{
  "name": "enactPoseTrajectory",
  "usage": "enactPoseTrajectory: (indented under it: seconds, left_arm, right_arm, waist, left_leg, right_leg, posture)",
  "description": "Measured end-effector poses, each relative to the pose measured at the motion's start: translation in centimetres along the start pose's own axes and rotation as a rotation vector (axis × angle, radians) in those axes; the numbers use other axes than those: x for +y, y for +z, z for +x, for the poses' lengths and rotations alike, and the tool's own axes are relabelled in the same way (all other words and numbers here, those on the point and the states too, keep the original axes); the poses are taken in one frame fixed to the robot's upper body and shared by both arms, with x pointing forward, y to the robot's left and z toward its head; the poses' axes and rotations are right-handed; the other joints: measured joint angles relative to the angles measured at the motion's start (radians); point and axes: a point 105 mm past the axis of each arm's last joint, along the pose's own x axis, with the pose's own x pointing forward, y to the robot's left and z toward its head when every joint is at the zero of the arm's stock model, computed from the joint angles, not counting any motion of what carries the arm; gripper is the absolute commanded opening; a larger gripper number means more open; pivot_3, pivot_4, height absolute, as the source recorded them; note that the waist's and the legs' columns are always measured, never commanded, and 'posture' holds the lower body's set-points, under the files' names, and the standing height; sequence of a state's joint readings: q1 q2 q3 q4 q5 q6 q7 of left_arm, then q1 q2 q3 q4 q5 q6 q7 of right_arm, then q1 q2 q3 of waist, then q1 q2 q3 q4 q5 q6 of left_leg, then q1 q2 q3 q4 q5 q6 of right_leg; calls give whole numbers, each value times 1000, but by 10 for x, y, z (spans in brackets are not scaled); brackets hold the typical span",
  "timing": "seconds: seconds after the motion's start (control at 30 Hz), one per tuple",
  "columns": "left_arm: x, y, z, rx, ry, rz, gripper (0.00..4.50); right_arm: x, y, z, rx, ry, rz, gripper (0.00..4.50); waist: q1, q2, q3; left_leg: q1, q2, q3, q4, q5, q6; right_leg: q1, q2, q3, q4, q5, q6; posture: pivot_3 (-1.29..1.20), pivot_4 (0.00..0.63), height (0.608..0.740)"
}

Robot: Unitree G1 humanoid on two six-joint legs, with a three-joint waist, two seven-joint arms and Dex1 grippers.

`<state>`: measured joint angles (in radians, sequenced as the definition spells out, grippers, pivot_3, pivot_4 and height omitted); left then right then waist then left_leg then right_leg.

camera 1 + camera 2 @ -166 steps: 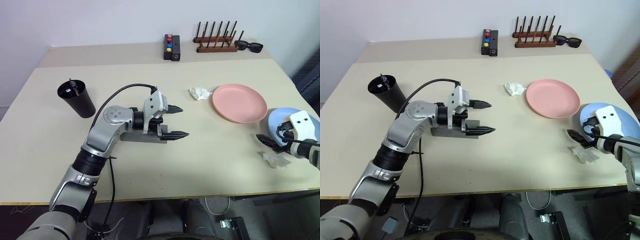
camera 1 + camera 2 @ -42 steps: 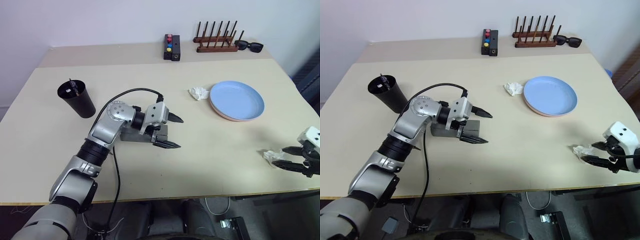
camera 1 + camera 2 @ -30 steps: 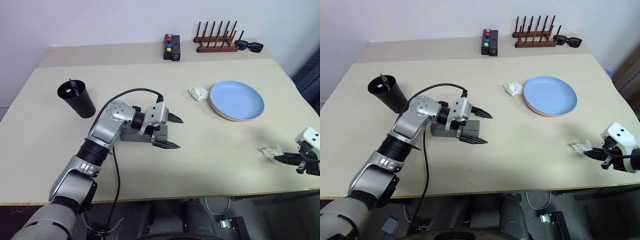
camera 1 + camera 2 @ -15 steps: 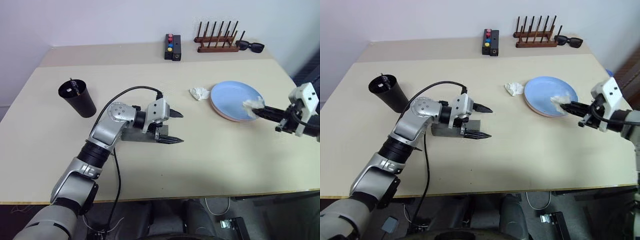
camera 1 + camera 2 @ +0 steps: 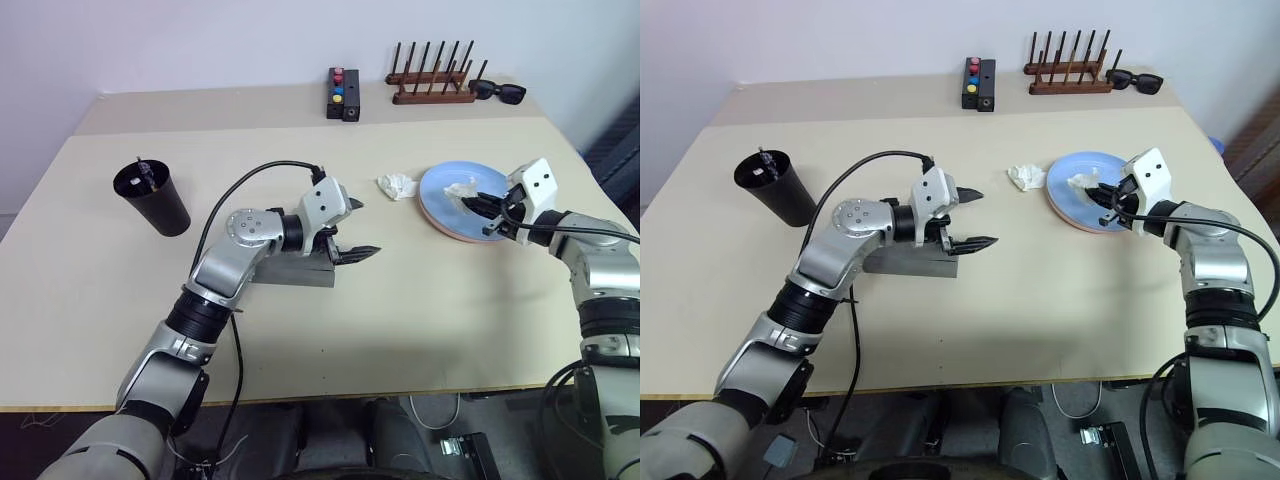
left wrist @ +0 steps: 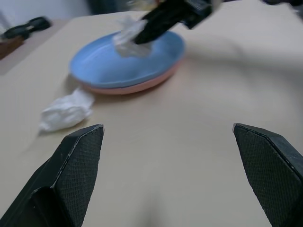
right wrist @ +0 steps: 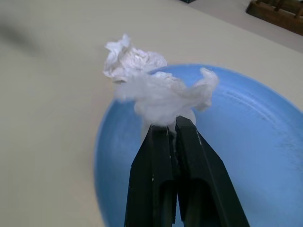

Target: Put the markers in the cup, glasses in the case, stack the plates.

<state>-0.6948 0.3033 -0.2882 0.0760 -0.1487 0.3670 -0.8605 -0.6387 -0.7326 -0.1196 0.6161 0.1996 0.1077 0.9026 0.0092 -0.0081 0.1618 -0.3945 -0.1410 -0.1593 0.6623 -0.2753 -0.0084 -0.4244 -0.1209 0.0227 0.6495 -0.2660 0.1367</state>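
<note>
Right pincer [image 7: 171,130] pinching tissue [image 7: 163,94] over stacked plates [image 5: 450,215], another tissue beside them.

Bright even light, soft shadows, wrist views blurred at distance

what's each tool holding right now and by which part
Right tool is shut on a crumpled tissue, pinched at its lower edge, over the blue plate. Left tool is open, holding nothing.
</note>
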Motion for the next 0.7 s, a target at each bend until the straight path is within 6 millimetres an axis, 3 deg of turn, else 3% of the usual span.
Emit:
enactPoseTrajectory:
  seconds: [0.27,0.37,0.57,0.7]
  left_arm:
    - [-9,-9,-10,25,50,-61,4500]
    - [-10,-9,-12,32,49,-64,4500]
    - [-10,-9,-12,37,49,-65,4500]
    - [-8,-10,-13,42,57,-64,4500]
  right_arm:
    - [-5,-7,2,8,-21,-11,64]
    - [-7,-8,3,16,-27,-5,907]
    - [-7,-16,3,36,-34,9,3913]
    - [-8,-13,4,26,-49,0,3913]
  waist:
    - [-1,0,0]
    - [0,0,0]
    - [-1,0,0]
    - [-1,0,0]
  left_leg:
    - [0,0,0,0,0,0]
    - [0,0,0,0,0,0]
    - [0,0,0,0,0,0]
    - [0,0,0,0,0,0]
  right_leg:
    - [0,0,0,0,0,0]
    - [0,0,0,0,0,0]
    - [0,0,0,0,0,0]
    - [0,0,0,0,0,0]
  posture:
    - [0,150,740]
    - [0,150,740]
    - [0,150,740]
    - [0,150,740]
